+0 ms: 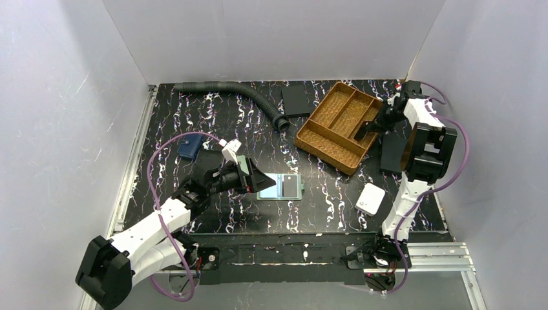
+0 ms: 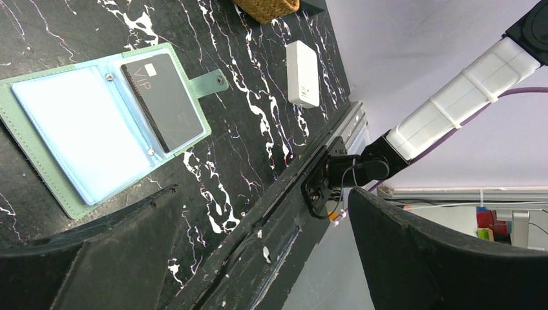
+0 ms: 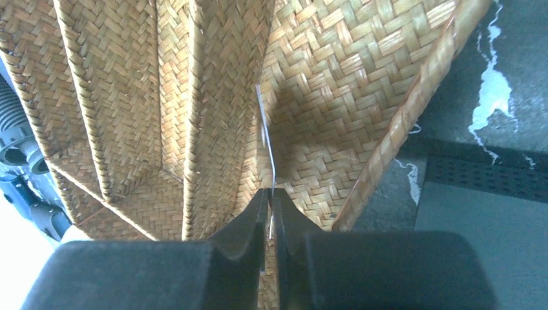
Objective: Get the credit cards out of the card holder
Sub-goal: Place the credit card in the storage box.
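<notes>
Woven tray at two o'clock lies under our right gripper pinching a thin card; our left gripper gapes empty beside the card holder, black card inside.

The table is black with white marbling and a slight sheen. The tray is rough woven cane. The card holder looks like grained green leatherette, its sleeves clear glossy plastic over a smooth black card. The white box is smooth, matt plastic.
</notes>
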Tool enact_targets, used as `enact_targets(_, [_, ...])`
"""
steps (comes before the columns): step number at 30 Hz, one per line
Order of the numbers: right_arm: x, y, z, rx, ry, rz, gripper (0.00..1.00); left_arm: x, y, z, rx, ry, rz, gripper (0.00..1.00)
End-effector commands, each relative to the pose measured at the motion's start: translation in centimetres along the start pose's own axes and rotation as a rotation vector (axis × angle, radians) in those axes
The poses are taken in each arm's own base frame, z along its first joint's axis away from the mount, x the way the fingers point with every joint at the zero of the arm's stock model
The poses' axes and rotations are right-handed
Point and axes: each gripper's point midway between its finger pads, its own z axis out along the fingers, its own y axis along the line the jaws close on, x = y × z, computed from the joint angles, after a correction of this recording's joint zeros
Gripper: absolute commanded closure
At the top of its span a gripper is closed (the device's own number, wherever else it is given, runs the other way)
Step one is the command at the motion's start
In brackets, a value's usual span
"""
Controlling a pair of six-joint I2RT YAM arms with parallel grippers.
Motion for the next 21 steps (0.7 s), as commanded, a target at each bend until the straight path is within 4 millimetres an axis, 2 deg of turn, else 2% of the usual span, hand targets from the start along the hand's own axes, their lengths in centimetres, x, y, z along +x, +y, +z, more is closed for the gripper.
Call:
enact_targets(1, [-2.0, 0.7, -0.7, 0.018, -0.058, -0.054, 0.83, -0.7, -0.4, -0.5, 0.003, -0.03, 0.026, 0.02])
enact_targets(4, [-2.8, 0.7, -1.7, 0.044, -0.094, -0.092, 0.76, -0.7, -0.5, -0.7, 0.004, -0.038, 0.027, 0.02])
enact_targets(8, [-4.1, 1.2, -4.2, 0.076, -0.166, -0.15, 0.66, -0.7, -0.5, -0.9, 0.006, -0.041, 0.03, 0.02])
enact_targets(13, [-5.1, 1.6, -7.2, 0.119, -0.245, -0.221, 0.63, -0.6, -0.5, -1.0, 0.005, -0.04, 0.033, 0.02])
enact_targets(15, [-5.2, 2.5, -8.7, 0.096, -0.273, -0.27, 0.61, -0.6, -0.6, -1.0, 0.005, -0.036, 0.027, 0.02])
enact_targets(18, [-3.0, 5.8, -10.6, -0.078, -0.245, -0.464, 0.58, -0.2, -0.4, -0.8, 0.005, -0.016, 0.004, 0.02])
enact_targets(21, [1.6, 8.8, -12.6, -0.31, -0.174, -0.702, 0.58, 0.3, -0.2, -0.3, 0.004, 0.027, -0.027, 0.02])
